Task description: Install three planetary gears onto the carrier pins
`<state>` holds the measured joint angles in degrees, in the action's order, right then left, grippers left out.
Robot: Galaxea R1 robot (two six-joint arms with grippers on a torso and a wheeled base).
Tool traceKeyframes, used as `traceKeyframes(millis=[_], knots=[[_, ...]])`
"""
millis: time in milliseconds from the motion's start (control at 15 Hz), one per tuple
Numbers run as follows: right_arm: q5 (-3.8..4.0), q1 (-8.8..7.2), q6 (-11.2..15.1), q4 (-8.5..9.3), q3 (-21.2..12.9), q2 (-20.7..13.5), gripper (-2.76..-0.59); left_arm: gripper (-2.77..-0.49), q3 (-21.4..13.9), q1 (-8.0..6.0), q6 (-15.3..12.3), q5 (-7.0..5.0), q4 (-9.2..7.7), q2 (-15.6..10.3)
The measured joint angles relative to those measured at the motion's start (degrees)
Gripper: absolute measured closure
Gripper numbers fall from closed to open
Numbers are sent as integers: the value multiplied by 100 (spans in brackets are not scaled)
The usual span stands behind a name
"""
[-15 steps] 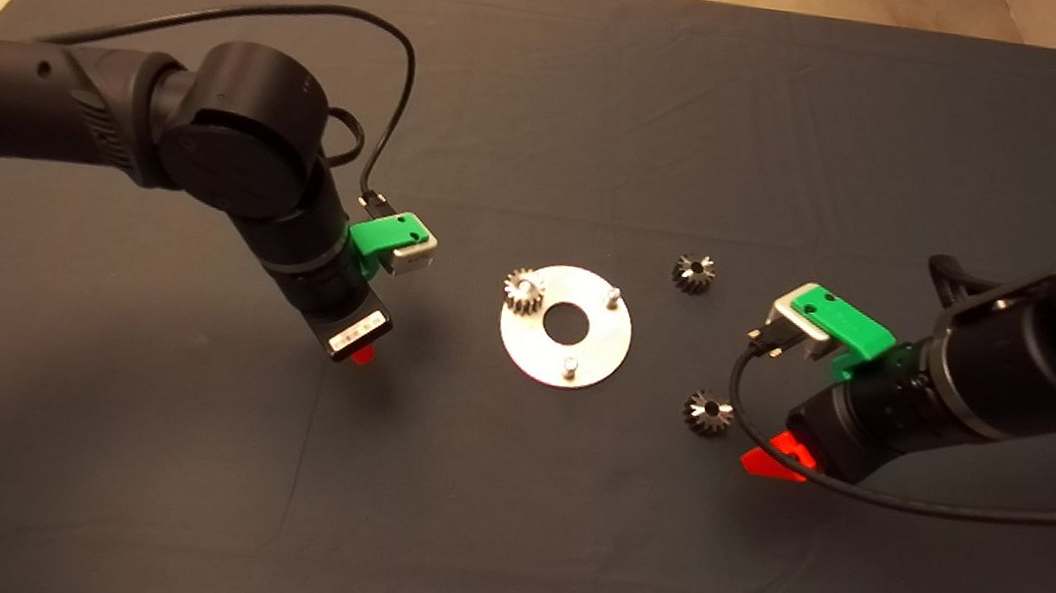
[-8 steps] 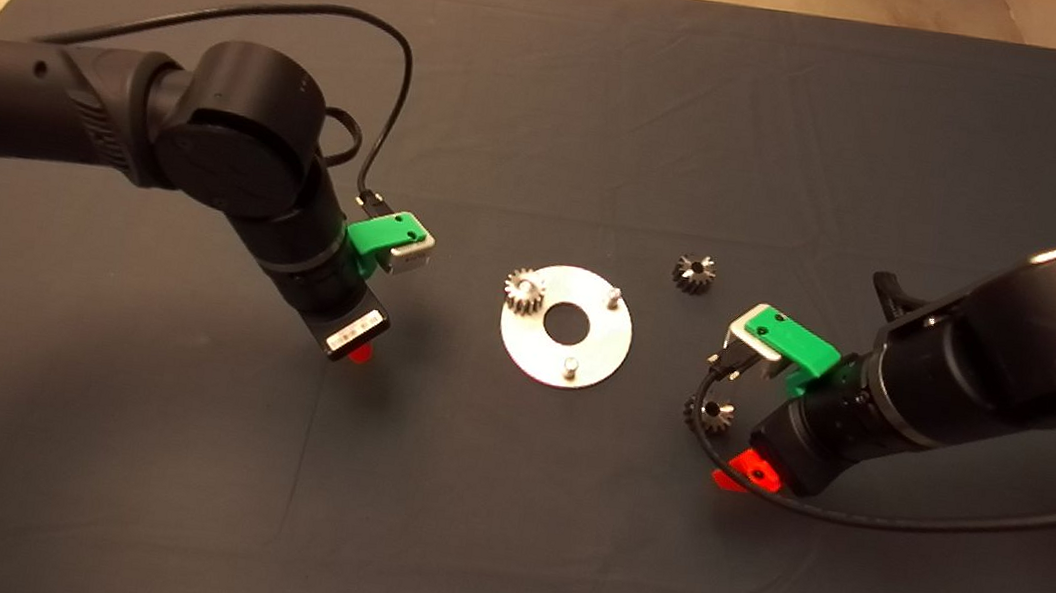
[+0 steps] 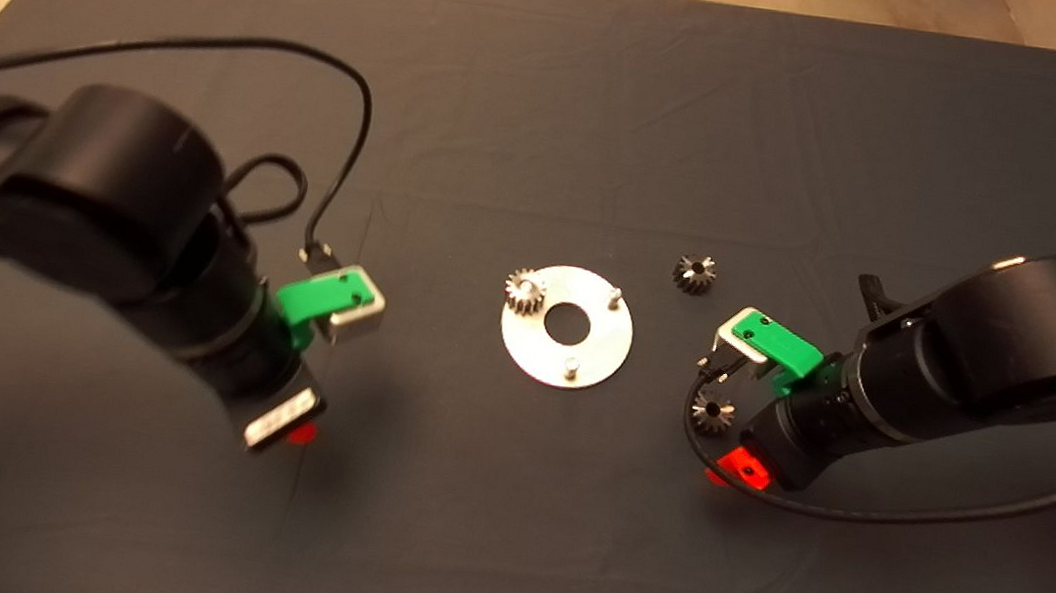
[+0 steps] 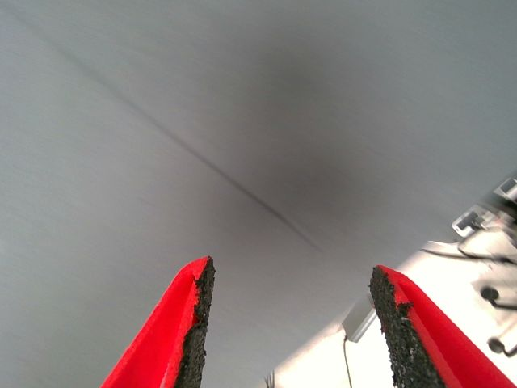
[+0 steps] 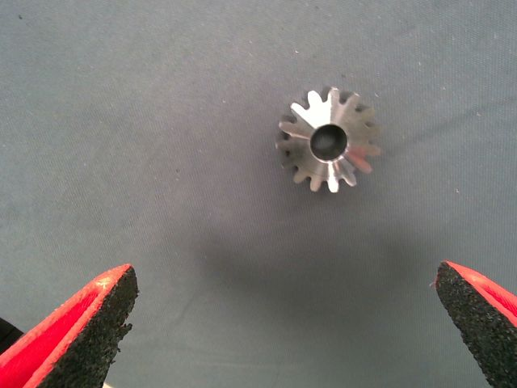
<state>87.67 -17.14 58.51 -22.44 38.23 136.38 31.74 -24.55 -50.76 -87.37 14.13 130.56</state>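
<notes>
The right gripper (image 5: 283,323) hovered above a loose planetary gear (image 5: 329,141) on the counter (image 3: 554,88), jaws spread wide and gripping nothing. This gear (image 3: 710,413) lay right of the disc (image 3: 598,345), apart from it. A second loose gear (image 3: 693,273) lay near the disc's upper right edge. A third gear (image 3: 524,292) sat on the left carrier pin; two pins (image 3: 615,295) (image 3: 570,367) stood bare. The left gripper (image 4: 287,323) hung over bare mat, left of the disc, jaws parted and empty.
</notes>
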Motion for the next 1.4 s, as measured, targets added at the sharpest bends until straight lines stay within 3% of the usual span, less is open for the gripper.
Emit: traceKeyframes(millis=[333, 600, 733, 1067, 1200, 1267, 1333, 1400], knots=[[0, 78, -14, -7, 0, 14, -275, -131, -952, -185, -893, -4, -38, -242], [-1, 80, -11, -33, -6, 37, -275, -131, -1355, -301, -1247, -8, -40, -429], [4, 131, -9, -193, -15, 66, -275, -131, -1438, -312, -1313, -6, -16, -453], [0, 245, -6, -531, -30, 111, -275, -131, -1502, -341, -1500, -8, 227, -501], [-2, 384, -6, -753, -37, 113, -275, -131, -1515, -342, -1586, -8, 306, -499], [-2, 386, -6, -755, -37, 113, -275, -131, -1529, -345, -1604, -8, 326, -499], [0, 457, -9, -933, -39, 111, -275, -131, -1538, -345, -1610, -8, 334, -499], [0, 458, -15, -1002, -39, 111, -275, -131, -1546, -345, -1616, -8, 354, -499]])
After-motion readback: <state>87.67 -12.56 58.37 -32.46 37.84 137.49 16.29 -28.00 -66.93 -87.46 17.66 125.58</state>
